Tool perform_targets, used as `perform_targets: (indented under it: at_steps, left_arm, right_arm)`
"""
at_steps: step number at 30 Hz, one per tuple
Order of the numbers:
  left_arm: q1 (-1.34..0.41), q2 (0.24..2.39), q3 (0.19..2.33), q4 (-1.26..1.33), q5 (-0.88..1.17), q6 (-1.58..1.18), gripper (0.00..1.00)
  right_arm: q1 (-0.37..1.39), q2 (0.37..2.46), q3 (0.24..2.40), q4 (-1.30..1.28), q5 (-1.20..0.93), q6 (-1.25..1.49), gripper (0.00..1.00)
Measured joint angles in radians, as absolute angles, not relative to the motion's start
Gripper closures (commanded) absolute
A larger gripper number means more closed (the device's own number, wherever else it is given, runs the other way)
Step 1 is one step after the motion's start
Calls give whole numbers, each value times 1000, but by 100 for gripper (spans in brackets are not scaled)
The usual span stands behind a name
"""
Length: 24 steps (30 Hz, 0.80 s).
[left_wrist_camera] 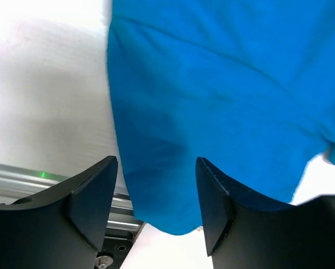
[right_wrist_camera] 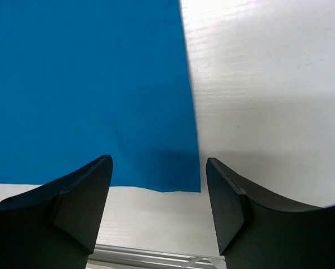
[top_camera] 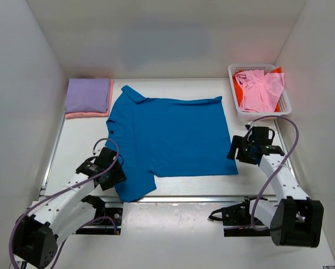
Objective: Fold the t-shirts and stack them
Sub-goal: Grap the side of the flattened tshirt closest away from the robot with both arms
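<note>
now the blue collared t-shirt (top_camera: 170, 137) lies flat mid-table, collar toward 9 o'clock. the left gripper (left_wrist_camera: 156, 168) hangs open and empty over its sleeve at 7 o'clock, the right gripper (right_wrist_camera: 159, 165) likewise over the hem corner at 4. best pinch both edges squarely, lifting together.

blue shirt (top_camera: 173, 137) spread flat, centre; folded lavender shirt (top_camera: 89, 94) atop salmon-pink shirt (top_camera: 86, 115), far left

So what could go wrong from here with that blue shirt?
The sleeve lies over the front rail, so the left tool might snag or miss. Only a corner of the shirt sits inside the open right tool; it may slip out. The collar lies near the stack; folding could nudge it.
</note>
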State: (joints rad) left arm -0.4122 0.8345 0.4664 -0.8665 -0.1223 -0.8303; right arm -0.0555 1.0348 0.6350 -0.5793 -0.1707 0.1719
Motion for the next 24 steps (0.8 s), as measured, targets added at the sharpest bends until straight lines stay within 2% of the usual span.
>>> perform_targets:
  at_steps: [5, 8, 9, 10, 12, 17, 24]
  left_arm:
    - [-482, 934, 464, -870, -159, -890, 29]
    - [-518, 1048, 484, -873, -189, -912, 37]
    - [-537, 1084, 501, -876, -202, -919, 53]
    - [-550, 1112, 514, -867, -202, -930, 77]
    - [-566, 1143, 527, -834, -199, -938, 100]
    - [-535, 1068, 489, -807, -187, -944, 100]
    - [-471, 984, 449, -806, -183, -933, 100]
  right_arm:
    - [-67, 1139, 635, -553, -205, 155, 33]
    - [-68, 1187, 635, -540, -223, 150, 34]
    - [-67, 1198, 635, -537, -227, 149, 34]
    - [-66, 1209, 635, -533, -228, 148, 34]
    - [-59, 1230, 635, -532, -226, 146, 34]
    - [-62, 1247, 635, -554, -226, 140, 42]
    - [-33, 1296, 643, -574, -191, 153, 45]
